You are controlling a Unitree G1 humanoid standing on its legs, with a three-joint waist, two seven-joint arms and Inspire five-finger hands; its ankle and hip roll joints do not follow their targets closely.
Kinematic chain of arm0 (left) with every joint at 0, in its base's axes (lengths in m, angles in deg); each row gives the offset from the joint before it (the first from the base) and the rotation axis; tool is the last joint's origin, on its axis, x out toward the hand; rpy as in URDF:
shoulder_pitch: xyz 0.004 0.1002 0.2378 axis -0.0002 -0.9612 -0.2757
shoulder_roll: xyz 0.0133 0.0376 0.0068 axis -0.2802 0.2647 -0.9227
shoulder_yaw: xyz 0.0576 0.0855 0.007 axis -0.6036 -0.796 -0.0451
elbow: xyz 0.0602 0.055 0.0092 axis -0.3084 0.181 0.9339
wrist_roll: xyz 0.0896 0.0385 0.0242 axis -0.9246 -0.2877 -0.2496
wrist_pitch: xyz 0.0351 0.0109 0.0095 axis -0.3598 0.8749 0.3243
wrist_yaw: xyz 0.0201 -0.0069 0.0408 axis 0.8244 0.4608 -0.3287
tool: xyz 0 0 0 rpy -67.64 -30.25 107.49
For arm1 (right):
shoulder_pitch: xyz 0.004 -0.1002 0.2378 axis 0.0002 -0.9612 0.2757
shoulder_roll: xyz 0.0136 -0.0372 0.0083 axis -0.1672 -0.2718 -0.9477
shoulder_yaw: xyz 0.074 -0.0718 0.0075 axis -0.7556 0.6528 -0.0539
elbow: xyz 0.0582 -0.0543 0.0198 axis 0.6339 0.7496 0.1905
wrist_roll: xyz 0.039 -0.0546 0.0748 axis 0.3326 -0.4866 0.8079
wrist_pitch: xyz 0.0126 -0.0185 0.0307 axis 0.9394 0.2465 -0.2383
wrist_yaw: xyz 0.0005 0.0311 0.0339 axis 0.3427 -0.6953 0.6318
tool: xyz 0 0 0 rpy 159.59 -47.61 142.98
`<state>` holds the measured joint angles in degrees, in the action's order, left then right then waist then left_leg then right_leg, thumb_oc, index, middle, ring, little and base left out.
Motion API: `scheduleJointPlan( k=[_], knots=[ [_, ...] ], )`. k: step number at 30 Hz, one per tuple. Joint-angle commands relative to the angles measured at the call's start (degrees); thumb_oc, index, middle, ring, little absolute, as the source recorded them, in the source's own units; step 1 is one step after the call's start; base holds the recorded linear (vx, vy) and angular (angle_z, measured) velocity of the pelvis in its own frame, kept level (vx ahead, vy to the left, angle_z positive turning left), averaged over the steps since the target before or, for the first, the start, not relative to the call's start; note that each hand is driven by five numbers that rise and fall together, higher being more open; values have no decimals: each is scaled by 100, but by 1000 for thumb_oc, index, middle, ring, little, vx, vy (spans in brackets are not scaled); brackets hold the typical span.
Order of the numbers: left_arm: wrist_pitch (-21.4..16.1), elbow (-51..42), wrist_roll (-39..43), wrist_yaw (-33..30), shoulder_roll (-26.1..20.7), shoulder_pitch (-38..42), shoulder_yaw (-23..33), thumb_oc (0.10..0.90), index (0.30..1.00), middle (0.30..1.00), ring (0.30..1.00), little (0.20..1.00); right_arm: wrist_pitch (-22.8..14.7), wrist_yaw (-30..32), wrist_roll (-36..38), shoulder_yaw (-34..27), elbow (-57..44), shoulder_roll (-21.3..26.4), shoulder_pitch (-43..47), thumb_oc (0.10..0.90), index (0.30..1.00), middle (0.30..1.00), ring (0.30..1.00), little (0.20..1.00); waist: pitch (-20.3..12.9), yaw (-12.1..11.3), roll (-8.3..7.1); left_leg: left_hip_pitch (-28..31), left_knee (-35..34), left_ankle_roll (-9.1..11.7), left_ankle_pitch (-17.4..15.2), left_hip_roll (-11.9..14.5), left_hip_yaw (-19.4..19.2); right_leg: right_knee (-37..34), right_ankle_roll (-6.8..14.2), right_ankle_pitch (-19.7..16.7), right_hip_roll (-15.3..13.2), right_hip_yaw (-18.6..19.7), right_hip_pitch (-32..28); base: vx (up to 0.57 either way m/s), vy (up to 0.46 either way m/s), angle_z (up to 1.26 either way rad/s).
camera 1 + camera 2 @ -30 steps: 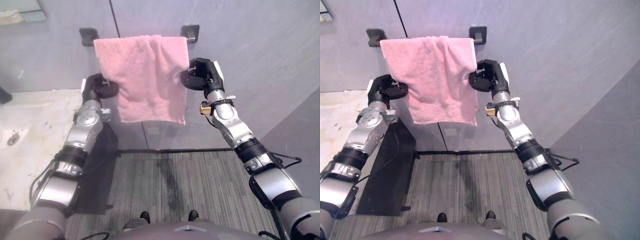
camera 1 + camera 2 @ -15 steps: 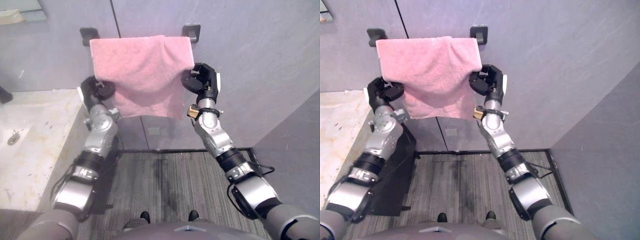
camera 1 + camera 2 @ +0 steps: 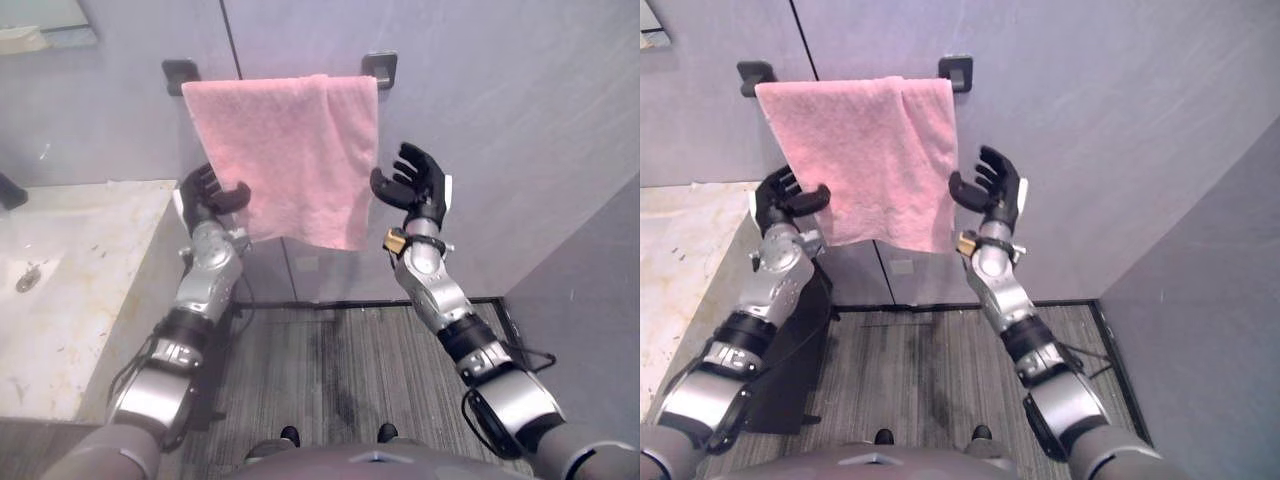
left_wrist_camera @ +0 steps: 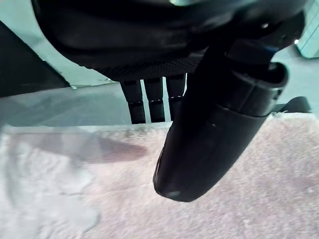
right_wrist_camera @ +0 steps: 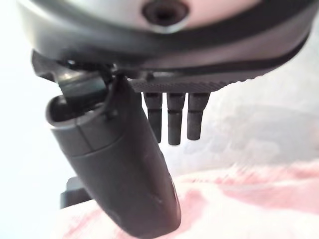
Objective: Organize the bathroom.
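- Left eye view: the pink towel (image 3: pixel 285 155) is hanging over the rail (image 3: pixel 380 68) at upper middle. The left hand (image 3: pixel 208 194) and right hand (image 3: pixel 415 185) are waiting beside it, fingers partly open, holding nothing.
- Right eye view: the towel is hanging between both hands, equally near.
- Wrist views: straight fingers are pointing over the towel.

1. You have the towel (image 3: pixel 285 155) draped over the bar, which is fixed to the wall (image 3: pixel 500 100) by a bracket (image 3: pixel 380 67) at each end.
2. Your left hand (image 3: pixel 208 192) is at the towel's lower left edge, fingers partly open.
3. Your right hand (image 3: pixel 415 185) is just right of the towel, apart from it, fingers partly open.
4. The counter (image 3: pixel 70 280) lies to your left, below the towel.
5. The floor (image 3: pixel 330 370) lies below, in front of the wall.
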<state>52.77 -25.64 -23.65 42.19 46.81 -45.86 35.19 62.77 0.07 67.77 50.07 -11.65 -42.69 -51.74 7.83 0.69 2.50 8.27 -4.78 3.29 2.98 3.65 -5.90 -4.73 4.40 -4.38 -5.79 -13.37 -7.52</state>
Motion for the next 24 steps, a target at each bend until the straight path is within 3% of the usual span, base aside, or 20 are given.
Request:
scheduleJointPlan(
  k=[1,5,6,12,18,19,24],
  knots=[
    [-95,-13,24,514,-358,-183,42,800,900,900,900,900,-375,-6,-592,-230,-559,181,-144,800,900,900,900,900,-428,114,-198,82,192,-88,-264,-192,-475,-27,-129,162,263,307,42,-67,5,-12],
    [27,-178,-64,961,-185,-827,8,800,900,900,900,900,-456,-213,-955,-305,-799,258,-850,800,900,900,900,900,-389,177,-174,108,146,-145,-268,-211,-496,-27,-107,142,283,384,83,-79,13,-11],
    [206,-190,63,1059,-149,-915,-12,800,900,900,900,900,-376,-223,-1007,-313,-824,259,-939,800,900,900,900,900,-378,188,-172,112,135,-155,-266,-218,-494,-27,-103,136,287,399,92,-69,16,-4],
    [314,91,-90,1770,56,-1900,87,800,900,900,900,900,-604,-506,-1092,-512,-694,311,-1972,800,900,900,900,900,-325,253,-105,153,56,-224,-289,-257,-561,-27,-51,81,309,441,178,-113,27,-8],
    [125,957,-118,2064,241,-2589,366,800,900,900,900,900,-488,-514,-1029,-761,-151,260,-2508,800,900,900,900,900,-315,324,-45,145,16,-241,-286,-285,-631,-27,-11,27,334,468,267,-108,32,-9],
    [19,1456,-45,2198,355,-2731,550,800,900,900,900,900,-417,-497,-951,-812,192,214,-2661,800,900,900,900,900,-310,358,-30,139,4,-261,-306,-309,-655,-27,-5,19,335,487,294,-125,38,-13],
    [59,2491,215,2338,549,-2871,802,800,900,900,900,900,-295,-430,-1048,-820,952,159,-2789,800,900,900,900,900,-310,412,-25,127,-21,-289,-326,-352,-676,-27,17,-6,338,532,340,-122,27,-12]
  ],
)
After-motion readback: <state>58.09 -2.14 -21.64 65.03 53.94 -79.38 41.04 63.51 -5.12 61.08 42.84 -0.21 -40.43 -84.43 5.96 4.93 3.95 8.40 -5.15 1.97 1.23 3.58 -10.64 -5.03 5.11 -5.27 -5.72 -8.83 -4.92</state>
